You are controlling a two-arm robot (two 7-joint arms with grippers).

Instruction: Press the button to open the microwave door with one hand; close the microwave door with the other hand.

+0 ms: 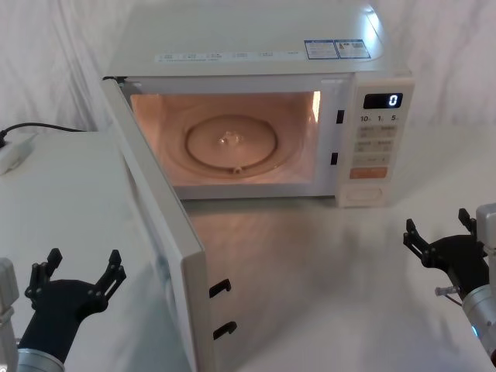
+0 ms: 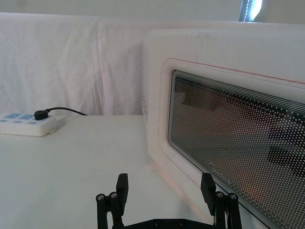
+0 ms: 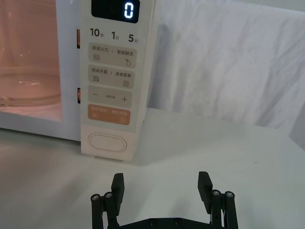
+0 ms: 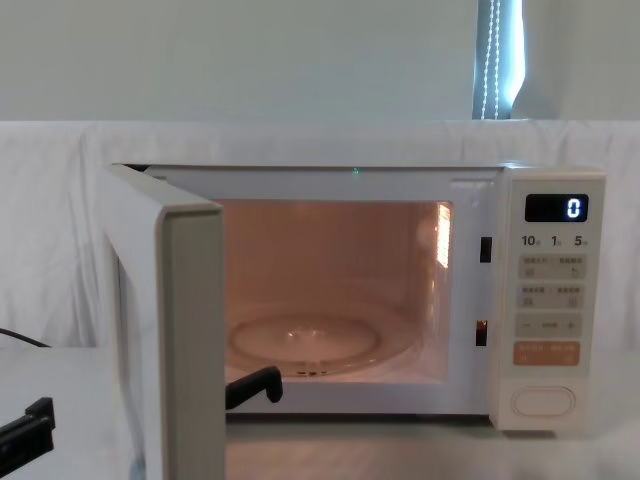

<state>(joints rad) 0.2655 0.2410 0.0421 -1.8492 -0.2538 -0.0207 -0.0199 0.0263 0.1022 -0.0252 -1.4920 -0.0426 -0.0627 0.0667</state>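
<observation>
The microwave door (image 1: 159,225) stands swung wide open toward me on its left hinge, with the lit cavity behind it. Its dark glass window (image 2: 228,138) faces my left gripper (image 1: 84,267), which hovers low over the table to the door's left, fingers open and empty. The left wrist view has the same gripper (image 2: 165,183) just short of the door's outer face. The cream oval button (image 1: 364,195) sits at the bottom of the control panel. My right gripper (image 1: 438,225) waits open at the front right, pointing at the button (image 3: 107,142) from some distance.
A glass turntable (image 1: 232,143) lies inside the cavity. A white power strip (image 1: 15,151) with a black cable rests at the far left of the table. Two black latch hooks (image 1: 221,288) stick out of the door's free edge. White cloth hangs behind.
</observation>
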